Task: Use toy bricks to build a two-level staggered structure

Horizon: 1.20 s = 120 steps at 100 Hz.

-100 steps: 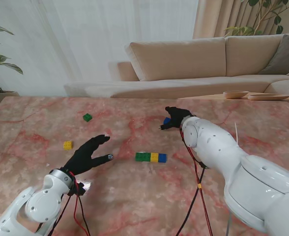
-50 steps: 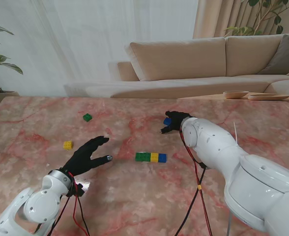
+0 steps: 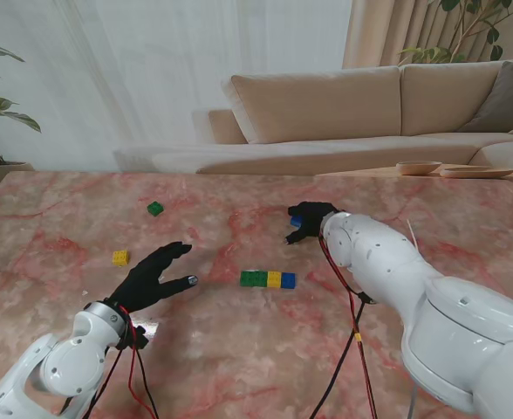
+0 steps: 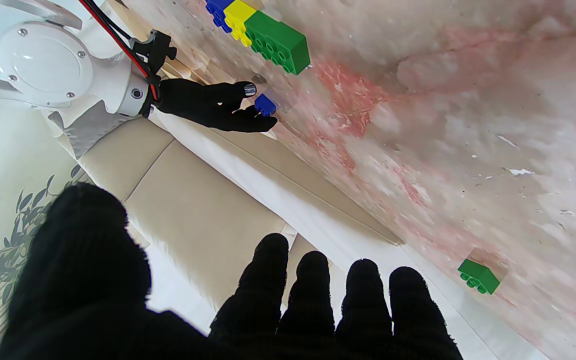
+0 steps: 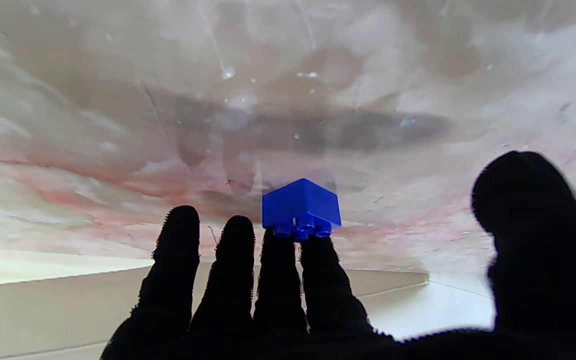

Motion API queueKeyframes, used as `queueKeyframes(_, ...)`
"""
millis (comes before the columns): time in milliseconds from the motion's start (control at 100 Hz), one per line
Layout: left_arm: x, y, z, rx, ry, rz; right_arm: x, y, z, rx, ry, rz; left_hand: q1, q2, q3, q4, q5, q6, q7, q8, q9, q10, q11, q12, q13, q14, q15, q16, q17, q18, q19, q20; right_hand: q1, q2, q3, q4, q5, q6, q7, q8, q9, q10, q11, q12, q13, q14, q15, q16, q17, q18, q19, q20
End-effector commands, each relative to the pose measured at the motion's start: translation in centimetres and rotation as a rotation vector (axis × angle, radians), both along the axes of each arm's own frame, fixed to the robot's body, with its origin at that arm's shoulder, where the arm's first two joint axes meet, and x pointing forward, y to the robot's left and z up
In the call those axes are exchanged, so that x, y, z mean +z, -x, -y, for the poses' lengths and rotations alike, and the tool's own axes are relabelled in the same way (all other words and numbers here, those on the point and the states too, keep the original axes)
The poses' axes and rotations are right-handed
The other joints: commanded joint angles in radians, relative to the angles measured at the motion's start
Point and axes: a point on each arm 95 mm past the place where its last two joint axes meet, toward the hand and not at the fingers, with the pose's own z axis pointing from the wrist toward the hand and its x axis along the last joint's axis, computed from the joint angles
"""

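Right hand [image 3: 310,216] hovered with fingers spread over the loose blue brick [image 5: 301,206] on the table, not yet gripping, presumably to fetch it for the green-yellow-blue row [image 3: 268,279]; left hand [image 3: 152,276] idled, fingers apart.

Stand view overhead; wrist views low, sharing blue brick [image 5: 301,205].

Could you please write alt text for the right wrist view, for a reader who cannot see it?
A small blue brick sits on the pink marble table just past the tips of the right hand's black-gloved fingers. The thumb stands apart to one side, and nothing is gripped.
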Motion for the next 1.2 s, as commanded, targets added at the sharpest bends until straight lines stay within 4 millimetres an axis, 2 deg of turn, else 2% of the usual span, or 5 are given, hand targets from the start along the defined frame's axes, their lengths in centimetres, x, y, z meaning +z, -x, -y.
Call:
queueKeyframes(0, -0.2, 0.1, 0.0, -0.001, 0.002, -0.002, -1.5, 1.0, 0.4, 0.014, 0.009, -0.027, -0.003, 0.031, 0.005, 0.024, 0.026, -0.006, -0.010, 0.012, -0.012, -0.015, 0.008, 0.001, -0.021, -0.048, -0.032, -0.014, -0.007, -0.045, -0.037, 0.014, 0.019, -0.005, 0.008, 0.022, 0.037, -0.026, 0.069, 0.031, 0.014, -0.032, 0.023, 0.008, 0.025, -0.033, 0.015, 0.021, 0.007, -0.015, 0.030, -0.013)
queueKeyframes(280, -0.2, 0.1, 0.4, -0.003, 0.010, 0.014, -1.6, 1.4, 1.0, 0.063, 0.004, 0.071, 0.000, 0.031, 0.005, 0.023, 0.031, -0.010, -0.006, 0.013, -0.010, -0.015, 0.013, 0.004, -0.017, -0.049, -0.031, -0.014, -0.007, -0.045, -0.037, 0.013, 0.097, -0.026, 0.060, 0.009, 0.108, -0.084, 0.129, 0.054, 0.078, -0.072, 0.059, 0.014, 0.076, -0.050, 0.043, 0.029, 0.026, -0.007, 0.048, -0.021)
queueKeyframes(600, -0.3, 0.0, 0.4, -0.003, 0.007, 0.017, -0.3, 0.6, 1.4, 0.023, 0.000, 0.125, 0.000, 0.032, 0.006, 0.022, 0.030, -0.009, -0.004, 0.015, -0.011, -0.016, 0.012, 0.004, -0.017, -0.050, -0.031, -0.013, -0.007, -0.044, -0.037, 0.012, 0.066, -0.024, 0.032, -0.001, -0.079, 0.023, -0.045, -0.008, -0.035, -0.014, 0.021, -0.017, 0.007, -0.039, 0.057, 0.030, -0.005, -0.017, 0.049, -0.043)
queueKeyframes(840, -0.4, 0.0, 0.4, -0.003, 0.004, 0.008, -0.1, 0.1, 1.8, -0.044, 0.018, 0.090, 0.002, 0.032, 0.006, 0.022, 0.030, -0.009, -0.004, 0.015, -0.011, -0.015, 0.012, 0.004, -0.018, -0.050, -0.031, -0.014, -0.007, -0.045, -0.036, 0.012, 0.069, -0.027, 0.008, 0.001, -0.068, 0.030, -0.029, 0.016, -0.015, -0.016, 0.150, 0.079, 0.046, -0.041, 0.178, 0.095, 0.025, -0.017, 0.087, -0.034)
queueKeyframes(1190, -0.4, -0.1, 0.3, -0.009, 0.002, 0.001, -0.5, 0.4, 2.0, -0.081, 0.013, 0.080, 0.004, 0.034, 0.007, 0.022, 0.032, -0.009, -0.002, 0.015, -0.010, -0.016, 0.013, 0.004, -0.017, -0.050, -0.031, -0.014, -0.007, -0.047, -0.039, 0.010, 0.123, -0.066, -0.022, -0.009, 0.032, -0.094, 0.287, 0.251, 0.169, -0.130, 0.314, 0.237, 0.212, -0.095, 0.407, 0.223, 0.122, -0.041, 0.343, 0.044)
